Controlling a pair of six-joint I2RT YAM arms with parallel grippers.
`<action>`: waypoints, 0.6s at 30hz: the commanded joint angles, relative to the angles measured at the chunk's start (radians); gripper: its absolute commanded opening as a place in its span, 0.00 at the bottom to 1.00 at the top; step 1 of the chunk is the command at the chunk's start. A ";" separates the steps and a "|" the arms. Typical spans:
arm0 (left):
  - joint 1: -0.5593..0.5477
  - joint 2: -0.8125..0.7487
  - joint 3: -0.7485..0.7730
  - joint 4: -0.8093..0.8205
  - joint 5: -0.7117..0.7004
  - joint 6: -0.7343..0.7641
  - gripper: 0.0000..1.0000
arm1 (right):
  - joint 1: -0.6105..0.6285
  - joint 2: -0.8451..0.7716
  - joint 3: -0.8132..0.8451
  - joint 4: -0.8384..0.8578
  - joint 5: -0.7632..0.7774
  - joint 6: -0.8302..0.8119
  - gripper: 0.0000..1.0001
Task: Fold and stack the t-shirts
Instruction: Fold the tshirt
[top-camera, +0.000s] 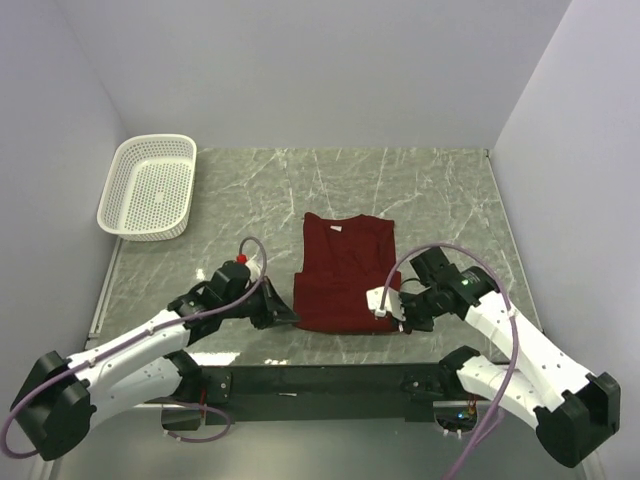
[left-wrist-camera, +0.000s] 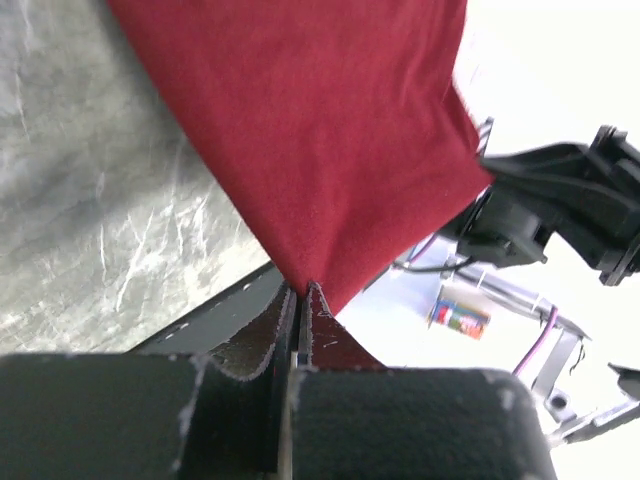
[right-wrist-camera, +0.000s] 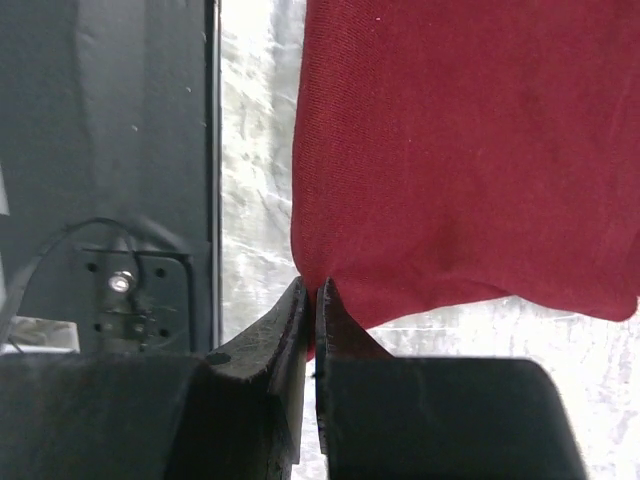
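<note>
left arm (top-camera: 130, 365) and right arm (top-camera: 530, 350) stretched low, jaws pinched closed.

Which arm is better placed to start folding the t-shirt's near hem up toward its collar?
Neither alone: the left gripper is shut on the near left corner of the t-shirt, and the right gripper is shut on its near right corner. A level fold probably needs both lifting together.
</note>
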 joint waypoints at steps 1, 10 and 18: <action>0.006 0.000 0.082 -0.052 -0.074 -0.013 0.00 | 0.003 0.019 0.067 0.022 -0.025 0.085 0.00; 0.206 0.354 0.362 0.051 0.010 0.124 0.00 | -0.136 0.303 0.342 0.145 0.061 0.156 0.00; 0.317 0.647 0.623 0.080 0.073 0.196 0.00 | -0.248 0.640 0.650 0.208 0.107 0.237 0.00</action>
